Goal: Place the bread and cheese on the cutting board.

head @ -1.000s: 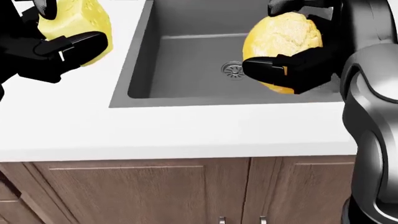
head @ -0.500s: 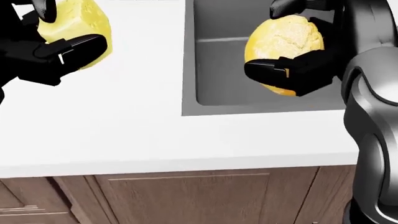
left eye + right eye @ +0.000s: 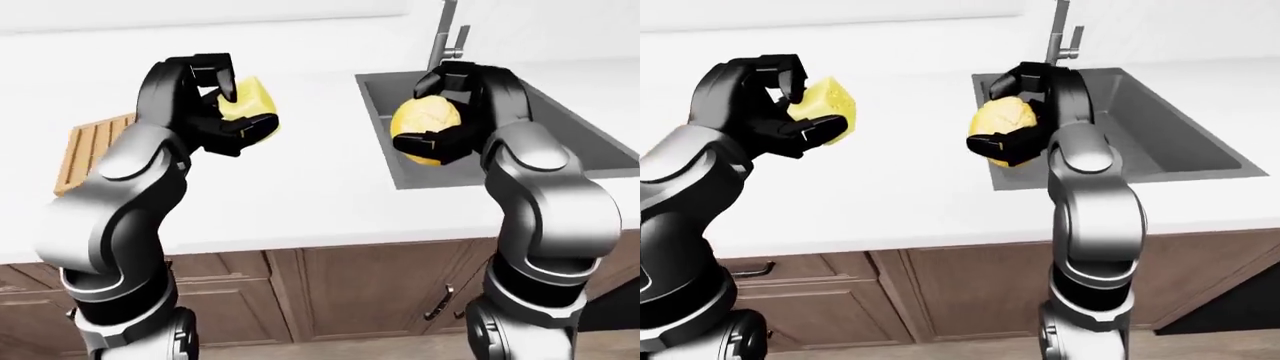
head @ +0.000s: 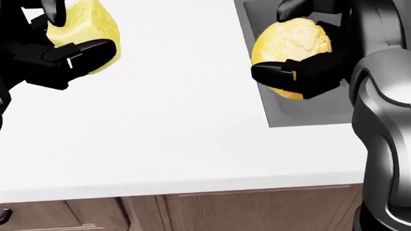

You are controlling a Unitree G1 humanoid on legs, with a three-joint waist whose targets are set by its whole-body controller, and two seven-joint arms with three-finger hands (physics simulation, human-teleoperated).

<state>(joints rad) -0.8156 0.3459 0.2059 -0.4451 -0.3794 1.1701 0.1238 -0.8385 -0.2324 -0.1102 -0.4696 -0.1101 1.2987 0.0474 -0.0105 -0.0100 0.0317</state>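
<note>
1. Left-eye view, general: white counter (image 3: pixel 300 180) across the middle, brown wooden cabinets (image 3: pixel 380 281) below it, both robot arms raised over the counter.
2. Left hand (image 3: pixel 225 105): black, three fingers clamped on the cheese (image 3: pixel 250 101); one finger crosses the top of the block, another presses its lower side. Held in the air above the counter, not touching it.
3. Cheese: pale yellow wedge-like block, in the upper left of the head view, its top hidden under a finger.
4. Right hand (image 3: pixel 450 112): black fingers closed round the bread (image 3: pixel 425 127), one over the top, one across the lower part.
5. Bread: round, golden-yellow roll with a rough crust, held in the air over the left rim of the sink (image 3: pixel 590 150) as the left-eye view shows it.
6. Sink: grey, rectangular basin set into the counter at the right of the eye views; a metal faucet (image 3: pixel 445 34) stands at its top edge.
7. Cutting board (image 3: pixel 92 146): slatted wood, lying flat on the counter at the left of the left-eye view, partly hidden by the left arm. It lies below and to the left of the cheese in that view, well apart from the bread. Whether anything rests on its hidden part cannot be told.
8. Cabinet handles: a dark handle (image 3: pixel 755 268) shows on a drawer at the left of the right-eye view.
</note>
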